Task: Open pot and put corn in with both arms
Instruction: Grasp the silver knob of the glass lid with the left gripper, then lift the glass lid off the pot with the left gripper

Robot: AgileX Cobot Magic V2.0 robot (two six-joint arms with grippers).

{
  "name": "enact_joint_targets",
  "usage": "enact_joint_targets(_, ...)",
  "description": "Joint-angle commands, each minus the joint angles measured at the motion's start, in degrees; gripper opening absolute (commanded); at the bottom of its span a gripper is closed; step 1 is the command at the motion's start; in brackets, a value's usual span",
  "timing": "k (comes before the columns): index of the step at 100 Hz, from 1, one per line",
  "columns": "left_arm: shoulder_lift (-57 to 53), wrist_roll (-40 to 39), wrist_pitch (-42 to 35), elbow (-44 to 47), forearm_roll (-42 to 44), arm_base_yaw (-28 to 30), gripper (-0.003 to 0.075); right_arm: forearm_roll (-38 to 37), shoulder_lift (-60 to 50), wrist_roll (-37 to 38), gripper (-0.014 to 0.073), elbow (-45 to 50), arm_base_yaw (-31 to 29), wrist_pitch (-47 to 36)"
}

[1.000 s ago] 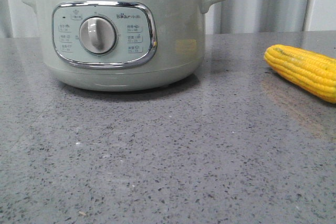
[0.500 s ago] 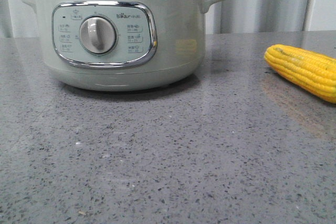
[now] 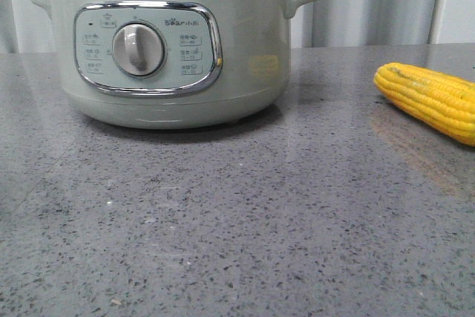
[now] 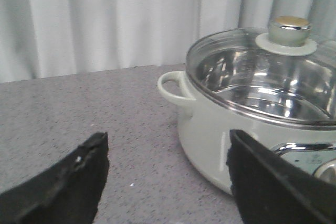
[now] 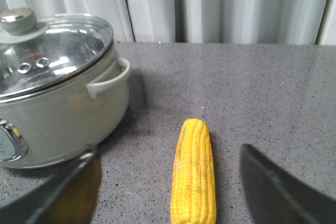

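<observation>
**Toward the far left of the table: lidded pot; toward the right edge: loose corn**

Item 1, left gripper [image 4: 167,182]. Jaws spread wide, holding nothing; poised short of the pot.

Item 2, pot [image 3: 174,50]. Stands toward the table's far left. Glass lid [image 4: 262,77] seated on the steel rim, its knob [image 4: 287,31] untouched. Risk: the knob is small and smooth, so an off-centre pinch may slip, or drag the lid so it tips and clatters back onto the rim.

Item 3, corn [image 3: 430,98]. Lies flat near the right edge, well apart from the pot. Risk: a round cob likely rolls if one finger touches first, possibly toward that edge.

Item 4, right gripper [image 5: 168,192]. Jaws wide open and empty, straddling the cob's line. Risk: arms crowding over the pot if both move at once.
</observation>
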Motion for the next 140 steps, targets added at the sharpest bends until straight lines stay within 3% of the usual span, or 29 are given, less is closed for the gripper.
enact_joint_targets(1,4.8,0.3,-6.0,-4.7,-1.5,-4.3,0.0439,-0.5,2.0,-0.2,0.0552,-2.7,-0.4,-3.4)
enact_joint_targets(28,21.2,0.4,-15.2,-17.6,-1.2,-18.1,0.0439,-0.5,2.2,-0.2,0.0552,-2.8,-0.4,-3.3)
enact_joint_targets(45,32.7,0.4,-17.5,-26.9,-1.1,-23.1,0.0462,-0.5,2.2,-0.2,0.0552,-2.8,-0.4,-3.3)
enact_joint_targets(62,42.7,0.4,-18.3,-35.1,-1.7,-25.0,0.0540,-0.5,2.2,-0.2,0.0552,-2.8,-0.4,-3.3)
enact_joint_targets(108,53.8,0.4,-18.5,-39.7,-2.8,-25.4,0.0529,-0.5,2.2,-0.2,0.0552,-2.8,-0.4,-3.3)
enact_joint_targets(122,54.2,0.4,-18.8,-39.7,-2.8,-25.4,0.0430,-0.5,2.2,-0.2,0.0552,-2.8,-0.4,-3.3)
enact_joint_targets(140,54.2,0.4,-18.8,-39.7,-2.8,-25.4,0.0184,-0.5,2.2,-0.2,0.0552,-2.8,-0.4,-3.3)
